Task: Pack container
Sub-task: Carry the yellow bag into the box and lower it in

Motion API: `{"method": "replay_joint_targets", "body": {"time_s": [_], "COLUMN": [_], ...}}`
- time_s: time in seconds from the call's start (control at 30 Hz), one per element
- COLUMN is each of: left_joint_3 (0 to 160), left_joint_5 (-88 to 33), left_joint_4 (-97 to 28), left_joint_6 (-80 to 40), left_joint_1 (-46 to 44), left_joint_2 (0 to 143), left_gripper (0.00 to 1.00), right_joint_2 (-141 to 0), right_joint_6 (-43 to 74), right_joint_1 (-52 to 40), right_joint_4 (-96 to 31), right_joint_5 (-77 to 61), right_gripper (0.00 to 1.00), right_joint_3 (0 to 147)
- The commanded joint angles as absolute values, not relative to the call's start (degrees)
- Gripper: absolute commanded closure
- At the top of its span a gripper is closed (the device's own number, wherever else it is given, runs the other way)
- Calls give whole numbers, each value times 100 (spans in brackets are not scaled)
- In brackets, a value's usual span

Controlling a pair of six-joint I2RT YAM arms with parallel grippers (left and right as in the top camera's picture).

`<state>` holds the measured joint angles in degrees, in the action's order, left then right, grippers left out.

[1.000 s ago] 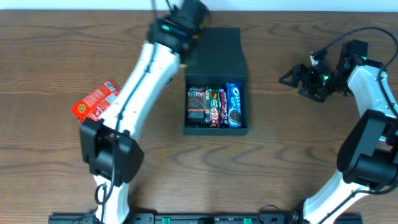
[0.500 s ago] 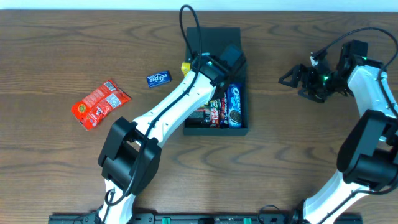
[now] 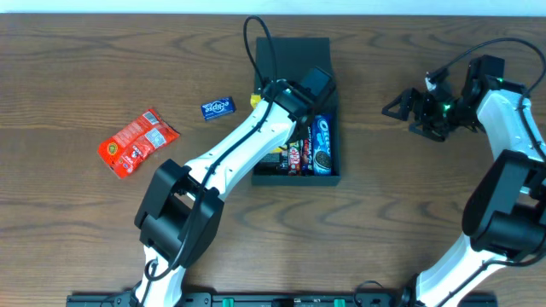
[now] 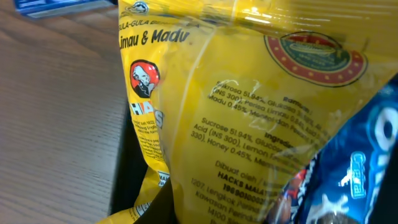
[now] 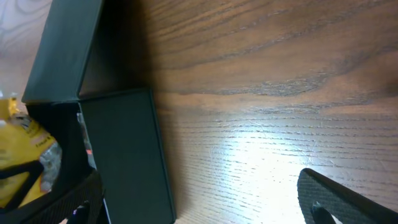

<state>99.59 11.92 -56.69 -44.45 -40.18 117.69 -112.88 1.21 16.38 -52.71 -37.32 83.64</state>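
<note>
The dark container point(image 3: 331, 175) stands at the table's middle, its flap lid point(image 3: 294, 53) laid open behind it. Inside lie an Oreo packet point(image 3: 322, 143) and chocolate bars point(image 3: 295, 156). My left gripper point(image 3: 314, 83) is over the container's back part, shut on a yellow sweet packet point(image 3: 254, 94) that fills the left wrist view point(image 4: 249, 106); the Oreo packet point(image 4: 367, 155) lies beside it there. My right gripper point(image 3: 409, 109) is open and empty over bare wood, right of the container. In the right wrist view its fingers point(image 5: 348, 199) stand wide apart, facing the container's wall point(image 5: 121, 149).
A small blue gum packet point(image 3: 217, 107) and a red snack packet point(image 3: 136, 141) lie on the wood left of the container. The left arm point(image 3: 239, 162) stretches across the container's left front.
A second ago my left gripper was beside the lid's left edge, at the back. It has swung right and forward over the container with the yellow packet. The right arm has not moved.
</note>
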Motion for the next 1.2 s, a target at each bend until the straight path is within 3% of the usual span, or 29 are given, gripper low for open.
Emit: {"method": "replay_joint_targets", "body": {"time_s": [0.0, 0.3, 0.33, 0.37, 0.4, 0.43, 0.47, 0.7, 0.77, 0.83, 0.87, 0.93, 1.17], "left_joint_3": [9920, 9911, 9911, 9911, 9911, 9911, 9911, 10055, 10228, 10342, 10353, 10337, 10101], "left_joint_5": [1107, 1090, 1092, 1092, 1092, 1096, 1105, 1234, 1356, 1376, 1372, 1361, 969], "left_joint_4": [-5745, -5942, -5940, -5931, -5920, -5911, -5900, -5758, -5760, -5754, -5736, -5734, -5599], "left_joint_6": [-4018, -4023, -4023, -4023, -4023, -4023, -4023, -3535, -3275, -3013, -2936, -2932, -2775], "left_joint_1": [-4115, -4123, -4123, -4123, -4123, -4121, -4117, -4117, -4117, -4117, -4117, -4117, -4117], "left_joint_2": [11775, 11775, 11775, 11775, 11775, 11775, 11775, 11721, 11719, 11719, 11719, 11730, 11922], "left_gripper": [94, 94, 89, 71, 39, 16, 5, 4, 0, 37, 63, 94, 94], "right_joint_2": [-11273, -11273, -11273, -11273, -11273, -11273, -11273, -11273, -11273, -11273, -11273, -11273, -11273], "right_joint_6": [119, 119, 119, 119, 117, 119, 119, 119, 119, 119, 119, 119, 117], "right_joint_1": [1664, 1664, 1664, 1664, 1664, 1664, 1664, 1664, 1664, 1662, 1662, 1662, 1662], "right_joint_4": [-5293, -5312, -5312, -5312, -5312, -5312, -5312, -5319, -5321, -5321, -5321, -5330, -5339], "right_joint_5": [-3774, -3774, -3771, -3771, -3771, -3771, -3771, -3771, -3771, -3771, -3771, -3771, -3765], "right_gripper": [1, 1, 1, 1, 1, 1, 1, 1, 1, 1, 1, 1, 1], "right_joint_3": [8475, 8475, 8475, 8475, 8475, 8475, 8475, 8475, 8475, 8475, 8475, 8475, 8475]}}
